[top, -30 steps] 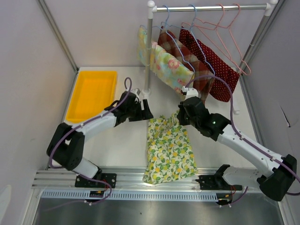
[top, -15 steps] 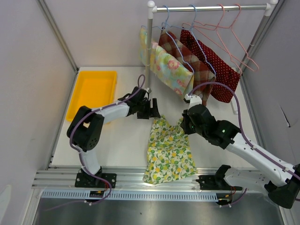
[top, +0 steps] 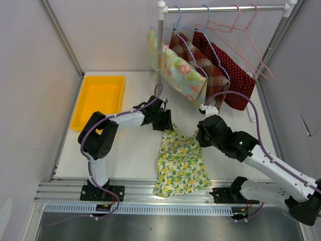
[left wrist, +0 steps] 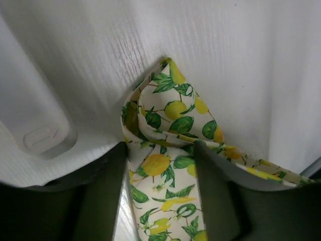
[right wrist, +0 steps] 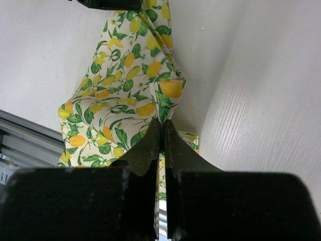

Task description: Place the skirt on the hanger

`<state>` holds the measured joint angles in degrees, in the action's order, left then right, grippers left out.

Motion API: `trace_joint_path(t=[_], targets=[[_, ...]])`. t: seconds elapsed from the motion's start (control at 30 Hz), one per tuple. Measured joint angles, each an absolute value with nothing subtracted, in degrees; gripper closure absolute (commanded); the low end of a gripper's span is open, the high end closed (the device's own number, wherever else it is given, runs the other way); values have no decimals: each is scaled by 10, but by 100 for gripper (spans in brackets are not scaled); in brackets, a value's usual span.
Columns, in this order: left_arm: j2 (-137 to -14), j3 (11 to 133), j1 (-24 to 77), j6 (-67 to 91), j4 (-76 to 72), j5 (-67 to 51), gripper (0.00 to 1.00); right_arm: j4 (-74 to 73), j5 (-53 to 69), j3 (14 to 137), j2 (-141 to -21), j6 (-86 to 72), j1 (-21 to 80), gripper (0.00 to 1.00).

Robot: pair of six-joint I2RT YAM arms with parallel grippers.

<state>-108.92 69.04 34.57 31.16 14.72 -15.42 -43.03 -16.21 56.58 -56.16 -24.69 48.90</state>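
Observation:
The lemon-print skirt (top: 181,160) lies on the white table, its hem hanging over the near edge. My right gripper (top: 199,138) is shut on the skirt's top right corner and holds it slightly raised; the right wrist view shows the fingers (right wrist: 150,143) pinching a fold of the fabric (right wrist: 120,95). My left gripper (top: 168,123) is at the top left corner. In the left wrist view it (left wrist: 160,150) is open, with the skirt's corner (left wrist: 163,118) lying between the jaws. Empty pink hangers (top: 246,35) hang on the rail at the back right.
A clothes rack with a white post (top: 159,55) stands behind the skirt, carrying a floral garment (top: 180,73), a plaid one (top: 203,70) and a red dotted one (top: 228,70) on hangers. A yellow tray (top: 98,100) sits at the back left. A metal rail (top: 140,193) runs along the near edge.
My left gripper has moved right, from beside the rack post to the skirt's top left corner. My right gripper has shifted slightly nearer and to the right, still holding the skirt's corner.

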Motion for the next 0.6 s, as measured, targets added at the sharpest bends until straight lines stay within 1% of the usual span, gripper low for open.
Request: trace_joint_path(t=[0.03,0.07,0.13,0.17,0.2,0.4,0.5,0.6], targets=[[-1089,692,346,311,147,-154,53,-431,-163,566,-561,-247,489,100],[-1090,694,346,310,148,-154,66,-431,-164,566,-559,-248,489,100],[-1091,700,346,309,155,-154,82,-434,-168,566,-557,-248,489,100],[-1092,705,346,307,158,-154,98,-437,-170,566,-557,-248,489,100],[-1092,709,346,307,161,-153,100,-442,-173,567,-557,-248,489,100],[-1082,717,346,294,182,-146,100,-470,-197,585,-557,-248,489,100],[-1045,717,344,288,209,-127,100,-484,-209,610,-557,-248,484,100],[-972,717,338,279,235,-93,100,-493,-220,642,-557,-246,467,100]])
